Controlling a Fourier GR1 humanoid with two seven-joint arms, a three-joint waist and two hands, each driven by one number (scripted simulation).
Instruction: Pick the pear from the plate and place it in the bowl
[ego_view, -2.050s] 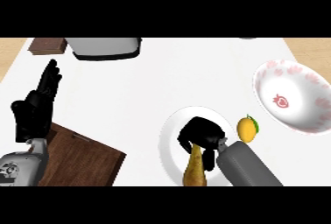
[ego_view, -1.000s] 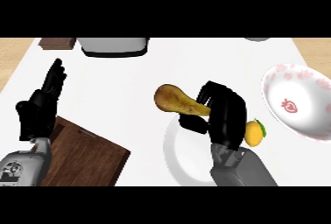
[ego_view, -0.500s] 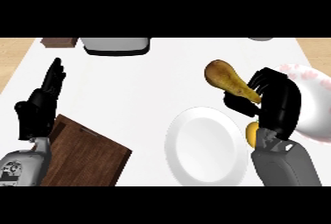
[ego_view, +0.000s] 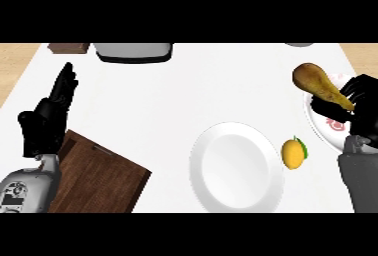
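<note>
A brown-yellow pear (ego_view: 319, 84) is held up at the far right, its fat end pointing up and left. My right hand (ego_view: 353, 107) is shut on its narrow end, above the left rim of the white bowl with red pattern (ego_view: 325, 120). Most of the bowl is hidden behind the hand and cut off by the view's edge. The white plate (ego_view: 235, 167) lies bare in the lower middle. My left hand (ego_view: 49, 117) rests open at the left, fingers pointing up.
A small orange-yellow fruit with a green leaf (ego_view: 294, 153) lies between plate and bowl. A dark wooden board (ego_view: 96, 177) sits at the lower left, under my left forearm. A grey appliance (ego_view: 133, 51) and a brown block (ego_view: 69, 48) stand at the far edge.
My right hand lifted the pear off the plate and carried it right, over the bowl's rim. The plate is bare now. The left hand stayed still.
</note>
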